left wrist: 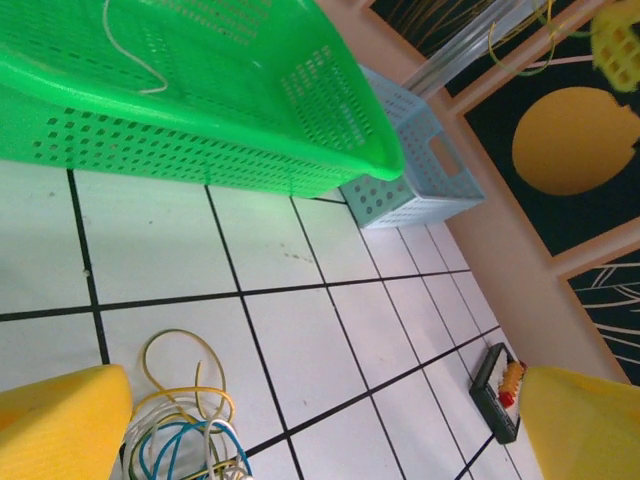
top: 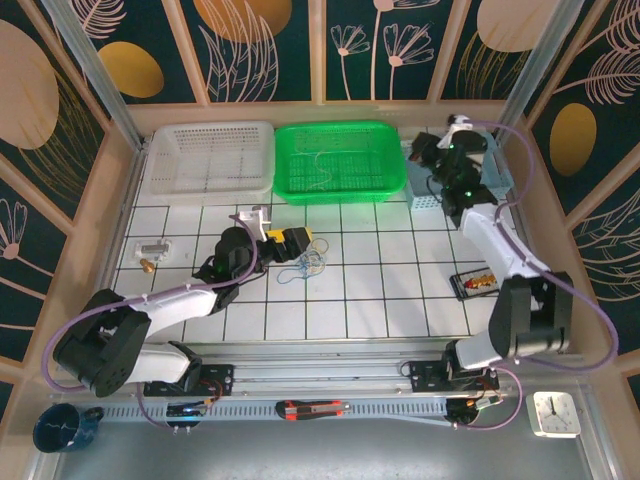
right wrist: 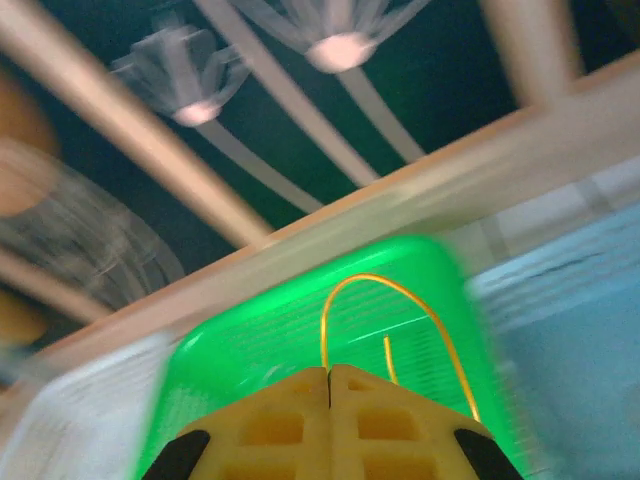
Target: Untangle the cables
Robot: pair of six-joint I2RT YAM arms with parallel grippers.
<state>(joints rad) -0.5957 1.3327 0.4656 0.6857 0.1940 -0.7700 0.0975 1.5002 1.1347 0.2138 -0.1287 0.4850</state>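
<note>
A small clump of thin blue, yellow and whitish cables [top: 311,265] lies on the white tiled table near the middle. My left gripper [top: 303,241] hovers just above and left of it, open. In the left wrist view the clump [left wrist: 182,430] sits beside the left yellow finger [left wrist: 60,420], with the other finger [left wrist: 590,425] far to the right. My right gripper [right wrist: 330,385] is shut on a thin yellow cable [right wrist: 400,295], which loops up over the green basket [right wrist: 250,350]. In the top view that gripper [top: 424,152] is by the basket's right end. A pale cable [left wrist: 130,55] lies inside the basket.
A white basket [top: 210,158] stands left of the green basket [top: 340,190], and a blue basket [left wrist: 415,170] stands right of it. A small black box with red and yellow parts [top: 472,283] lies at the right. Small metal pieces [top: 152,250] lie at the left.
</note>
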